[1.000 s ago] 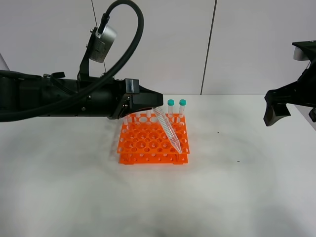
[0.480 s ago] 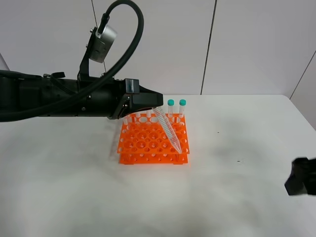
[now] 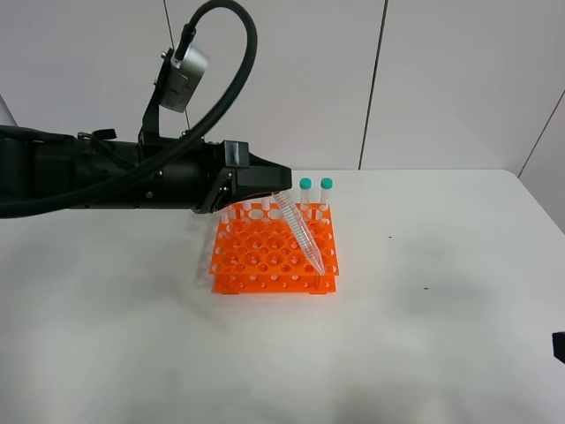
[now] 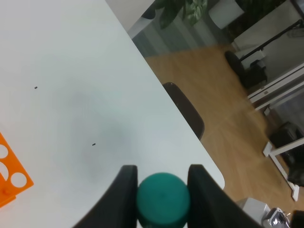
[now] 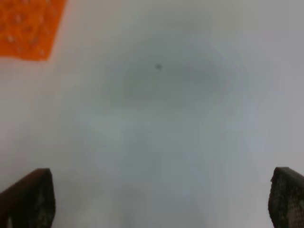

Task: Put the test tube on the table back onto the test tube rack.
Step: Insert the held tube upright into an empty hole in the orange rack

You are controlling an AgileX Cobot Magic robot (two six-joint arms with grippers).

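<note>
Right gripper [image 5: 157,202]: jaws spread, empty, well clear of the rack [image 3: 252,258]. Tube [image 3: 300,231]: tilted over the rack's near right corner, pinched at its top by the left gripper [image 4: 163,186]. Advisable: stand it upright, centre the tip over a free hole, then lower.

The left arm [image 3: 106,172] is matte black, with a thick black hose [image 3: 240,62] and a silver-grey camera [image 3: 181,79] on a black bracket [image 3: 152,115]. The left pincer [image 4: 163,190] has smooth black fingers [image 4: 126,197]. The right pincer [image 5: 161,199] has dark, rough-textured ones.
</note>
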